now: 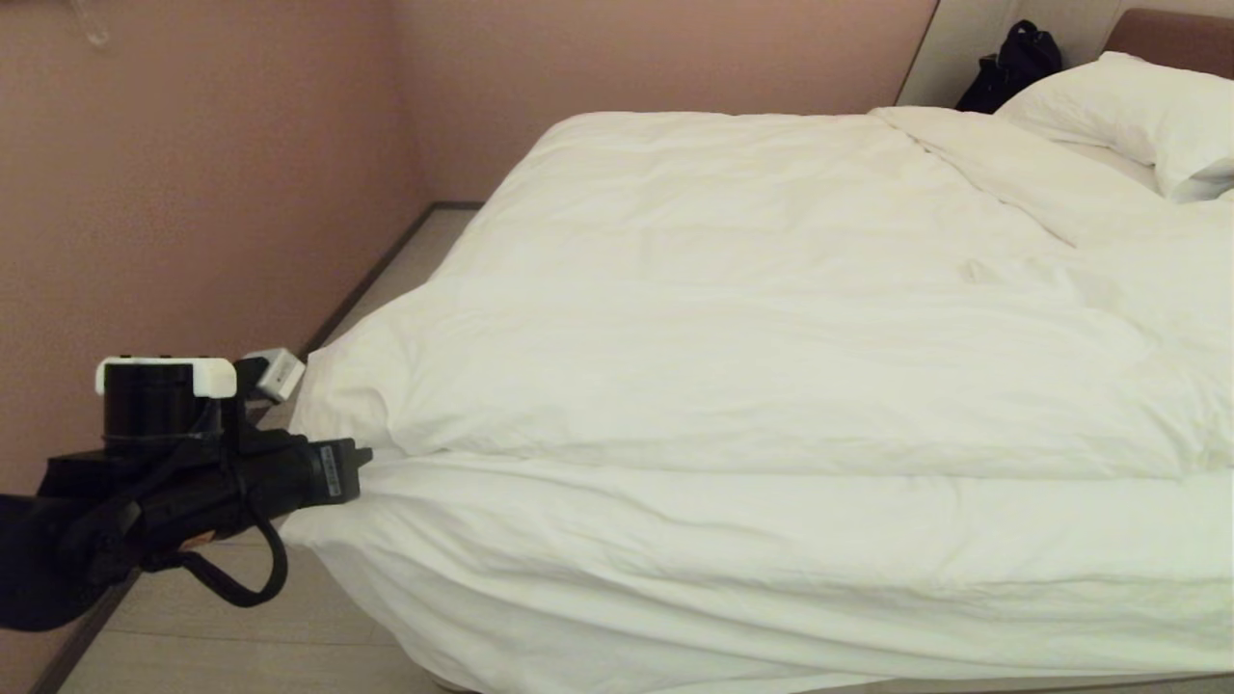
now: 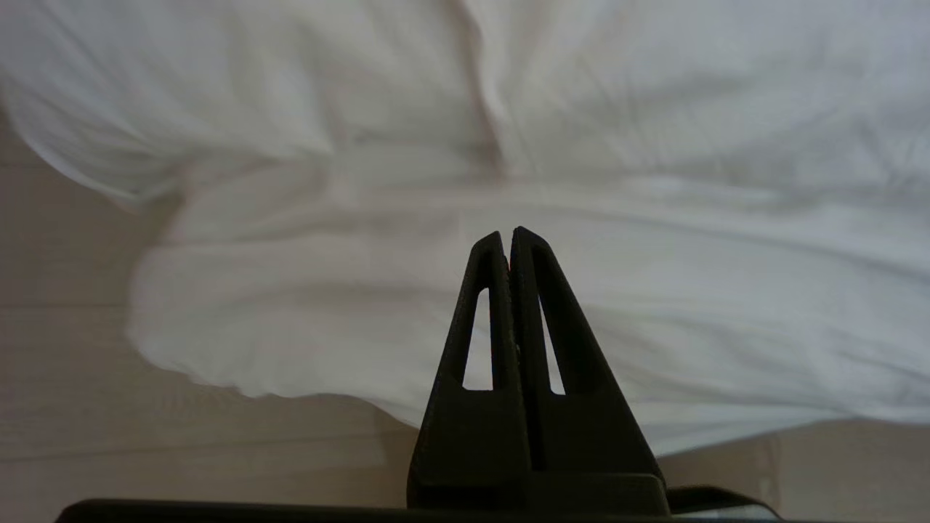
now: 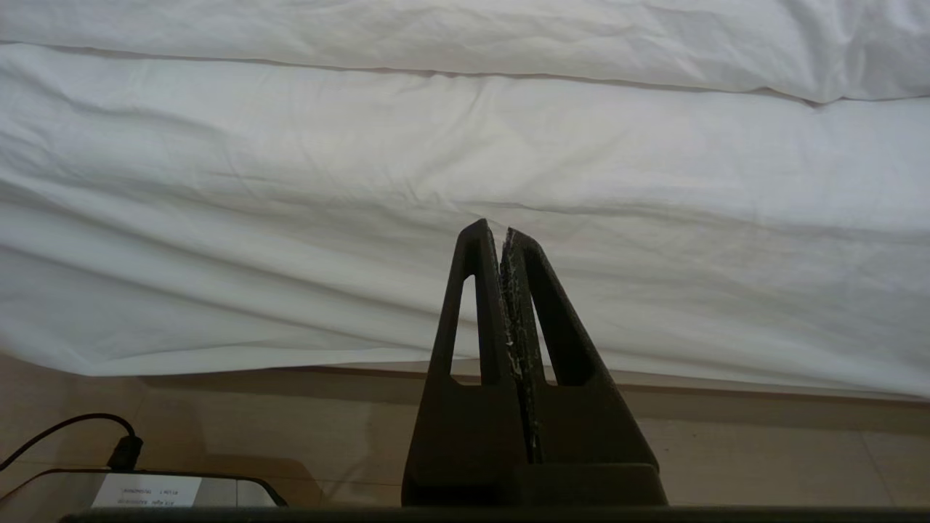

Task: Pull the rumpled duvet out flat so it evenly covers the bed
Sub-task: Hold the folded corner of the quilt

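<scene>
The thick white duvet (image 1: 733,318) lies creased over most of the bed, whose brown headboard (image 1: 1171,39) shows at the far right. A puffy fold bulges at the near left corner and the linen hangs over the near edge toward the floor. My left gripper (image 1: 362,463) is level at that corner, its tips right at the crease under the fold. In the left wrist view it (image 2: 507,236) is shut with no cloth between its fingers, and the duvet (image 2: 327,290) is just beyond. My right gripper (image 3: 501,229) is shut and empty, low beside the hanging white linen (image 3: 436,181).
A plump white pillow (image 1: 1138,116) lies at the head end, with a black bag (image 1: 1012,63) behind it. A pinkish wall (image 1: 193,193) runs close along the left, leaving a narrow strip of pale floor (image 1: 222,636). A labelled device with a black cable (image 3: 167,490) sits on the floor near the right arm.
</scene>
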Tool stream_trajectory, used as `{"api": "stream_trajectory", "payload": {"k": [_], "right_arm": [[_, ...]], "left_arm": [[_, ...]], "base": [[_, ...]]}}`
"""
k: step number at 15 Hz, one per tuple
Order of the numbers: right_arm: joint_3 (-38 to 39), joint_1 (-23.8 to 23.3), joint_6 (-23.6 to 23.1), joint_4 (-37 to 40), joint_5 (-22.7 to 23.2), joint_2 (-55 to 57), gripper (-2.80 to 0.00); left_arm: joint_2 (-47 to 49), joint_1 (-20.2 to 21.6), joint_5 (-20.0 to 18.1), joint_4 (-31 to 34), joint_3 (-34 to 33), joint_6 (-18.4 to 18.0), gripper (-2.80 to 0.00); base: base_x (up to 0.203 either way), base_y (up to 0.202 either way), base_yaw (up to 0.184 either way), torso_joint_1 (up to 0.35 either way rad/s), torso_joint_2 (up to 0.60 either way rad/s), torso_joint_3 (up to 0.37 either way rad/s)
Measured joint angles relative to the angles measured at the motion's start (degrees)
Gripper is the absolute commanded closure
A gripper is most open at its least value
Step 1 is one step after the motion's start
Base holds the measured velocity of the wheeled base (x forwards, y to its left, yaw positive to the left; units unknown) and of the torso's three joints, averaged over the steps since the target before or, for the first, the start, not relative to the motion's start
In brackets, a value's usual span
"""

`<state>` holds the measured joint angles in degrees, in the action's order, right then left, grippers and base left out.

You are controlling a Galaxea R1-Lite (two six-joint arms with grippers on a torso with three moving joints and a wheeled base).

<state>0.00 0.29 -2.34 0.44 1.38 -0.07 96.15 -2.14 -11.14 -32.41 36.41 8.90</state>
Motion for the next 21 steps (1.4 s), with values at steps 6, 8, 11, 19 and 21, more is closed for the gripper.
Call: {"api": "stream_trajectory", "payload": {"k": [6,8,11,19,21], "right_arm": [[0.00,0.00,0.02,0.00,0.00,0.00,0.00],[0.00,0.00,0.00,0.02,0.00,0.00,0.00],[0.00,0.00,-0.02,0.00,0.01,0.00,0.00],[0.00,0.01,0.00,0.00,0.00,0.00,0.00],[0.00,0.01,0.03,0.00,0.00,0.00,0.00]], "left_arm": [[0.42,2.29,1.55,18.90,24.73,0.00,0.00],[3.65,2.69,1.72,28.39,35.35,0.02,0.00],[10.75,3.37,1.85,37.42,45.57,-1.00,0.00],[23.19,3.76,1.61,37.99,58.05,-3.84,-2.80],[25.40,3.71,1.50,37.99,61.42,-4.39,-2.80]], "base": [[0.000,0.000,0.000,0.000,0.00,0.000],[0.000,0.000,0.000,0.000,0.00,0.000],[0.000,0.000,0.000,0.000,0.00,0.000],[0.000,0.000,0.000,0.000,0.00,0.000],[0.000,0.000,0.000,0.000,0.00,0.000]]}}
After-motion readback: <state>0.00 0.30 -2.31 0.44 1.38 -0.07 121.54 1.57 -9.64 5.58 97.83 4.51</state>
